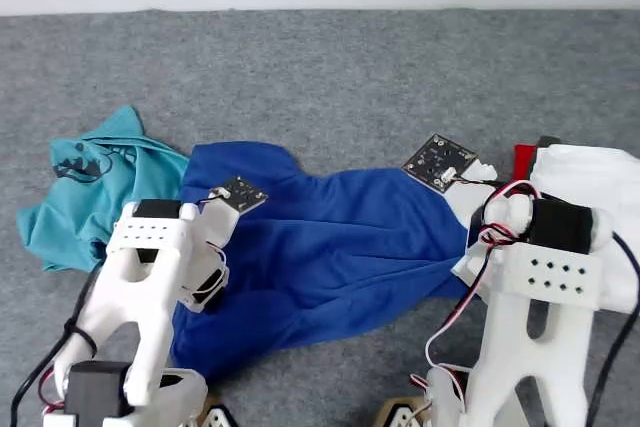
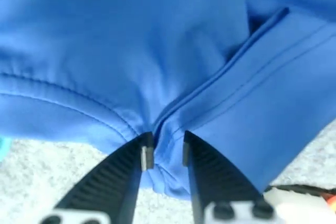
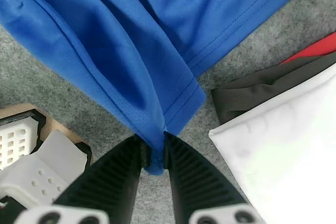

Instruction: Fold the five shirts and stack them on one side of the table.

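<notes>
1. The left gripper (image 2: 166, 153) has its two black fingers close together. A bunched bit of the blue shirt (image 2: 157, 51) lies just under them.
2. That bit is a stitched edge of the shirt. It lies on the grey table (image 2: 31, 177).
3. The right gripper (image 3: 155, 153) is nearly closed too. It pinches a corner of the same blue shirt, right at the hem.
4. Just beside the right gripper lies a white shirt (image 3: 283, 150). It does not touch the gripper.
5. A dark cloth (image 3: 252, 90) peeks out from under the white shirt, and a red cloth (image 3: 315, 51) peeks out from under the dark one.
6. From above, the blue shirt lies spread out and wrinkly in the middle of the table. It reaches from one arm to the other.
7. The left arm (image 1: 150, 267) stands at the near left of the blue shirt. The right arm (image 1: 545, 267) stands at its right end.
8. A teal shirt (image 1: 100, 177) lies crumpled on the left side of the table. It sits right up against the left edge of the blue shirt.
9. The white shirt and the cloths under it are on the right side of the table, well apart from the teal shirt.
</notes>
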Robot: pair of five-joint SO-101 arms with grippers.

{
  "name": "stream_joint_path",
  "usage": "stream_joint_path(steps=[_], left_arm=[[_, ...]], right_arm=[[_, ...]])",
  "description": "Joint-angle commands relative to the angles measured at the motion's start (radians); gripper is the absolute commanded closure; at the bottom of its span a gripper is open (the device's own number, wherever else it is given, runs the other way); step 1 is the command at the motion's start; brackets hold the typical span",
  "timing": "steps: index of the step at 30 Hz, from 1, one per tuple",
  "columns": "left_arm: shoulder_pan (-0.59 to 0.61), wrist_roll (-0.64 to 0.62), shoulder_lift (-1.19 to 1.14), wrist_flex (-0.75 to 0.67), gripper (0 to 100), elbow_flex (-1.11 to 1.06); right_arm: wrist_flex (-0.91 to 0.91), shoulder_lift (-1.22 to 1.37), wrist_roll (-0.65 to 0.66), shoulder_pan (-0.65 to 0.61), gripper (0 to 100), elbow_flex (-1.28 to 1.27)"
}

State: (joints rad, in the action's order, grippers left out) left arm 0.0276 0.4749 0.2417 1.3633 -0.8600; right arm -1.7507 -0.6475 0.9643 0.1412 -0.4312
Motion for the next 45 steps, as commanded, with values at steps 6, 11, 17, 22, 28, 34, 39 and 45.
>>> stream_joint_path(steps=[6, 11, 17, 22, 28, 34, 39, 45], left_arm=[[0.074, -0.003, -0.031, -0.011, 88, 0.045], [0.132, -0.002, -0.031, -0.04, 84, 0.047], [0.072, -0.002, -0.031, -0.031, 84, 0.018], [0.058, -0.002, -0.031, -0.034, 84, -0.007], [0.06, -0.002, -0.032, -0.038, 84, -0.013], [0.06, -0.002, -0.035, -0.051, 84, -0.019], [0.057, 0.0, -0.141, -0.084, 90, -0.013], [0.055, 0.002, -0.245, -0.086, 99, 0.035]], right_arm=[[0.001, -0.024, 0.005, 0.01, 98.9, 0.006], [-0.002, -0.024, 0.005, 0.01, 98.9, 0.006], [-0.004, -0.024, 0.005, 0.01, 98.9, 0.006], [-0.004, -0.028, 0.005, 0.013, 98.9, 0.006], [-0.007, -0.031, 0.006, 0.015, 98.9, 0.006], [-0.001, -0.03, 0.006, 0.015, 98.9, 0.006], [-0.001, -0.025, 0.006, 0.015, 98.9, 0.006], [-0.001, -0.027, 0.006, 0.015, 98.9, 0.008]])
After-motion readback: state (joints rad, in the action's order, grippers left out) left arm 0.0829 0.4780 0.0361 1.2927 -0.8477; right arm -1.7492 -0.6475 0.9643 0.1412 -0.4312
